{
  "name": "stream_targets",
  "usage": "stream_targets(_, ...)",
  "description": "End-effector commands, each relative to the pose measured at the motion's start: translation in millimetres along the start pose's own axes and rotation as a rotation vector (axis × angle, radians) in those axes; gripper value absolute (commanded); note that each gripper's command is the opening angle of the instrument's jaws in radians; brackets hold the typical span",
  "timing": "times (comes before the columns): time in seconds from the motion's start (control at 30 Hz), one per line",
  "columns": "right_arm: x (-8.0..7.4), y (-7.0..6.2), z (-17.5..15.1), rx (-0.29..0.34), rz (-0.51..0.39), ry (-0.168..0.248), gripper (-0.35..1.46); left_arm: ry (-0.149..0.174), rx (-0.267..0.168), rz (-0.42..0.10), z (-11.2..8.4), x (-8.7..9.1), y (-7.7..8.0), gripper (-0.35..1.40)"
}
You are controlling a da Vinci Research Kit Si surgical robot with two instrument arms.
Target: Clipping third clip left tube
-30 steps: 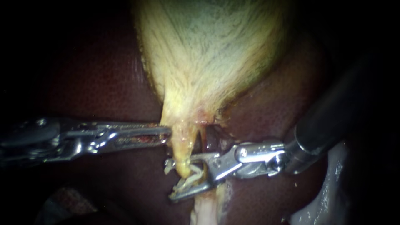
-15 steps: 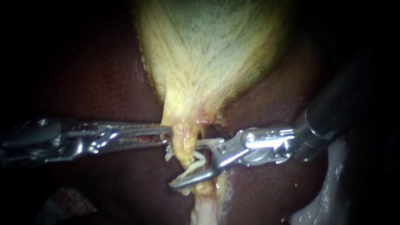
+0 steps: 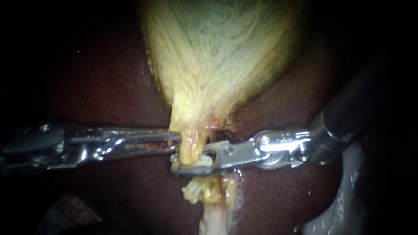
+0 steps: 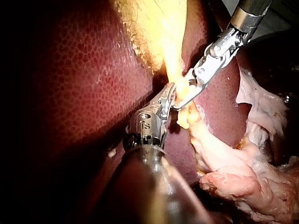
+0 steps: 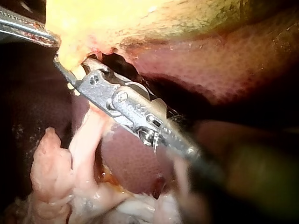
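The yellow-white gallbladder [image 3: 217, 56] narrows downward into a yellow tube [image 3: 191, 148] over the dark red liver [image 3: 100, 91]. My left instrument [image 3: 176, 140] lies level from the left, its jaws shut on the gallbladder neck where the tube begins. My right instrument [image 3: 175, 166] reaches in from the upper right, and its jaws are shut across the tube just below the left jaws, with a white clip [image 3: 203, 161] showing between them. White clip parts [image 3: 193, 191] sit on the tube just below the right jaws. The left wrist view shows both instruments, left [image 4: 169, 95] and right [image 4: 181, 100], meeting at the tube.
Pale fatty tissue [image 3: 213, 217] hangs below the clips, and more lies at the lower right [image 3: 344, 196]. In the right wrist view that pale tissue [image 5: 84, 154] runs under my right instrument [image 5: 63, 67], with liver on both sides.
My right instrument's jaws were open around the tube; they have slid up the tube and shut across it. White clip parts now show below them. The left instrument has stayed still.
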Motion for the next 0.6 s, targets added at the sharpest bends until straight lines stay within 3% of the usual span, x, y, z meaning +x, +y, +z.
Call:
stream_targets(0.03, -0.1, 0.0, 0.0, 0.006, -0.006, -0.001, -0.31, 0.0, -0.001, 0.0, 0.0, 0.0, 0.0, -0.35)
stream_targets(0.6, -0.1, -0.4, 0.2, 0.019, -0.008, -0.002, -0.29, 0.0, -0.001, 0.0, 0.1, 0.0, 0.0, -0.35)
